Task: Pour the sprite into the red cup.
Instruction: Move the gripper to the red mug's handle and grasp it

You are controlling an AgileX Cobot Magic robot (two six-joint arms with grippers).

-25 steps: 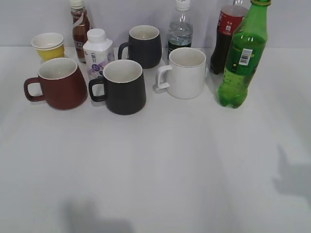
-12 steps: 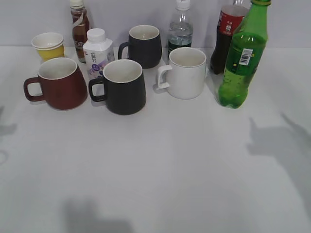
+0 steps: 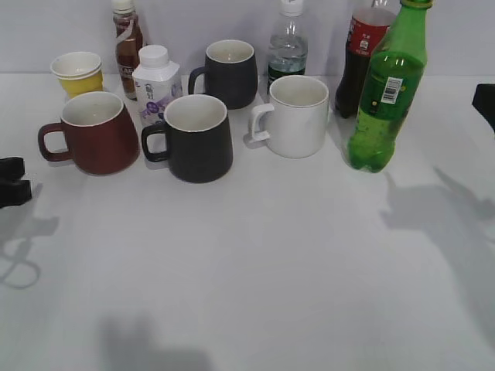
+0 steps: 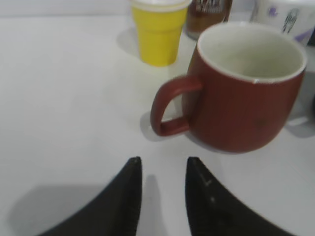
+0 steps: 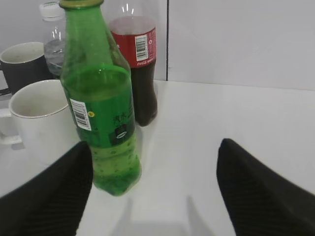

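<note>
My left gripper [image 4: 162,196] fingers are sitting narrowly parted near the red cup [image 4: 246,88] by the table's left edge; my right gripper [image 5: 152,191] is gaping wide beside the sprite [image 5: 101,103].

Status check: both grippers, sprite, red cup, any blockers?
Left gripper open, empty, facing the red cup. Right gripper open, sprite ahead, untouched, capped. White mug and cola bottle crowd the sprite.

Left gripper [image 4: 162,196]: two matte black fingers [image 4: 127,201], curved and tapering to blunt tips (faint pale scuffs on one). Right gripper [image 5: 153,189]: broad black fingers [image 5: 54,196] with finely ribbed surface texture.
</note>
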